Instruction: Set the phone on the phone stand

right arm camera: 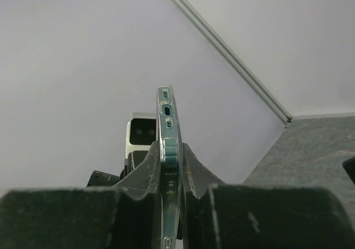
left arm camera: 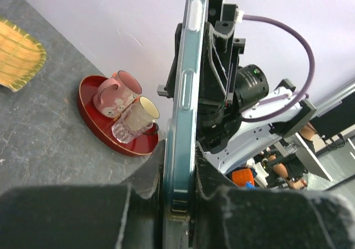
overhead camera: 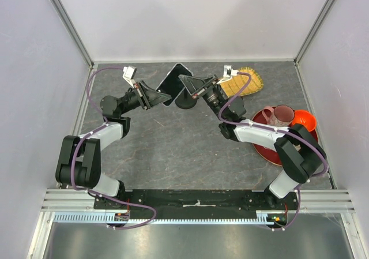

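The phone (overhead camera: 173, 83) is a thin black slab held edge-up above the back of the table. My left gripper (overhead camera: 157, 97) is shut on its lower left end, and my right gripper (overhead camera: 191, 86) is shut on its right end. In the left wrist view the phone's edge (left arm camera: 183, 110) rises from between the fingers, gripper (left arm camera: 180, 174). In the right wrist view the phone's edge (right arm camera: 167, 121) stands clamped in the gripper (right arm camera: 169, 160). The phone stand's round black base (overhead camera: 185, 103) sits just below the right gripper; its post and cradle are hidden.
A red plate (overhead camera: 262, 149) at the right holds a pink mug (overhead camera: 281, 116), and an orange bowl (overhead camera: 303, 121) sits beside it. The plate (left arm camera: 91, 121) also shows in the left wrist view. A yellow woven piece (overhead camera: 245, 81) lies at the back. Walls enclose three sides.
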Robot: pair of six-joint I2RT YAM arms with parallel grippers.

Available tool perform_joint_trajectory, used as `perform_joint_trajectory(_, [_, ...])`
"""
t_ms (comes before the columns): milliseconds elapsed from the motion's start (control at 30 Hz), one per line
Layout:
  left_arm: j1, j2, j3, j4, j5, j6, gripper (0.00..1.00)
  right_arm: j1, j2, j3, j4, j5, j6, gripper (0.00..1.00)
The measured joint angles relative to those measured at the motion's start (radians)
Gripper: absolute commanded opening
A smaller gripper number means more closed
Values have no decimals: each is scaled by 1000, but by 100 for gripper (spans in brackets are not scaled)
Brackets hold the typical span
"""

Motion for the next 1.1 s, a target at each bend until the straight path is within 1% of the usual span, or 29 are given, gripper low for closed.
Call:
perform_joint_trajectory(33, [2, -2, 1, 14, 0, -12, 2, -2, 2, -2, -1, 6, 17, 8])
perform_joint_trajectory(100, [6, -2, 2, 32, 9, -29, 2, -2, 5, 0, 4, 8, 31, 29])
perform_joint_trajectory(133, [11, -3, 2, 34, 13, -35, 2, -1, 6, 4, 0, 4, 31, 46])
perform_joint_trajectory(200, [28, -2, 4, 41, 23, -38, 2, -5, 14, 40, -56, -20, 1, 60])
perform_joint_trajectory(233, [42, -2, 6, 37, 27, -37, 2, -14, 25, 69, -92, -44, -18, 72])
perform_joint_trajectory(333, [77, -5, 8, 14, 34, -7, 2, -61, 79, 244, -250, -213, -84, 83])
perform_joint_trajectory(400, [91, -21, 11, -47, 48, 66, 2, -109, 117, 378, -352, -347, -117, 85])
perform_joint_trajectory(467, [92, -56, 21, -169, 56, 162, 2, -167, 146, 494, -454, -492, -172, 88])
perform_joint_trajectory(533, [85, -108, 51, -365, 62, 300, 2, -224, 158, 584, -612, -627, -279, 93])
perform_joint_trajectory(633, [71, -166, 129, -639, 49, 505, 2, -277, 153, 635, -861, -737, -488, 95])
perform_joint_trajectory(733, [50, -192, 214, -893, 14, 697, 2, -284, 146, 636, -1095, -803, -689, 95])
perform_joint_trajectory(800, [25, -191, 280, -1079, -31, 829, 2, -283, 141, 631, -1215, -823, -797, 95])
perform_joint_trajectory(867, [-11, -189, 327, -1229, -80, 941, 2, -280, 125, 615, -1306, -826, -880, 95])
perform_joint_trajectory(1000, [-95, -175, 387, -1461, -146, 1121, 2, -288, 57, 585, -1439, -820, -1004, 94])
perform_joint_trajectory(1100, [-141, -164, 405, -1576, -179, 1214, 2, -298, 2, 586, -1533, -803, -1096, 94])
